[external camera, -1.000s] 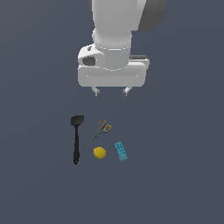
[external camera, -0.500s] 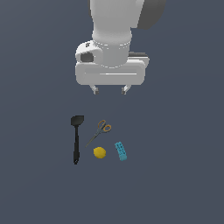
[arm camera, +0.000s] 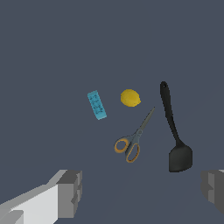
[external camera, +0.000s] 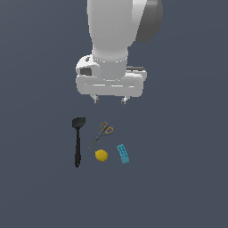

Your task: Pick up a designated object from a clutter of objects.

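Observation:
The scissors [external camera: 102, 133] with orange loop handles and thin grey blades lie flat on the dark floor, between the black spatula [external camera: 78, 140] and the teal buttoned block [external camera: 123, 154]. A yellow ball [external camera: 101, 155] lies just beyond the blade tip. In the wrist view the scissors [arm camera: 133, 140] lie with the spatula [arm camera: 175, 131], ball [arm camera: 130, 98] and block [arm camera: 96, 105] around them. My gripper [external camera: 109, 99] hangs open and empty above the clutter, well clear of the scissors. Its fingers [arm camera: 70, 192] show wide apart in the wrist view.
The floor [external camera: 178, 169] is a plain dark grey surface all around the four items. No walls, containers or edges show.
The gripper has shifted slightly toward the exterior view's left and a little lower. The four items have not moved.

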